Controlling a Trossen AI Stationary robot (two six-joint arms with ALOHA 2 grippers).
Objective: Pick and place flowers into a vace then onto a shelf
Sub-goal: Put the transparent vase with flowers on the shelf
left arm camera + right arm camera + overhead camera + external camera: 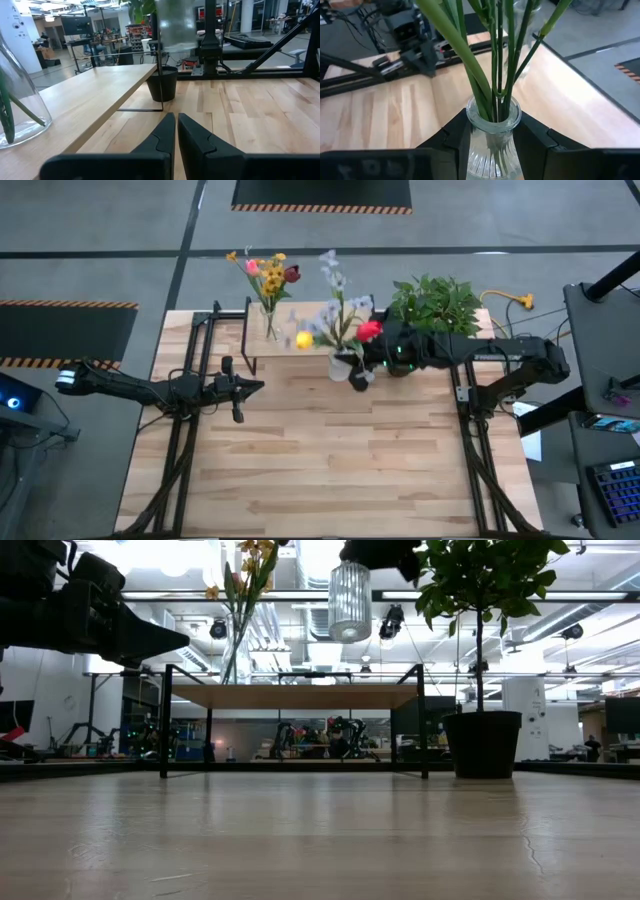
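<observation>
1. The right claw (492,145) is seen clamped on the neck of a ribbed glass vase (492,150), one finger on each side, just below the rim.
2. Green stems of the flowers (495,60) stand in that vase; in the high view their red, yellow and pale lilac heads (340,320) spread above the claw.
3. In the low view the vase (350,600) is held in the air, well above the shelf (300,697) and clear of its wood top.
4. In the high view the carried vase lies at the shelf's front edge, near its right end (262,338), and the bushy potted plant (435,305) stands at 3 o'clock of the vase.
5. A second vase with yellow, pink and maroon flowers (268,275) already stands on the shelf, toward 12 o'clock of the desk (330,470).
6. The left claw (255,387) is shut and empty, parked over the desk at 9 o'clock.
7. The step in hand is judged to be the carry to the shelf.
8. The next move calls for the vase to be shifted over free shelf top, kept upright, lowered until seated, then released, with the standing vase avoided.
</observation>
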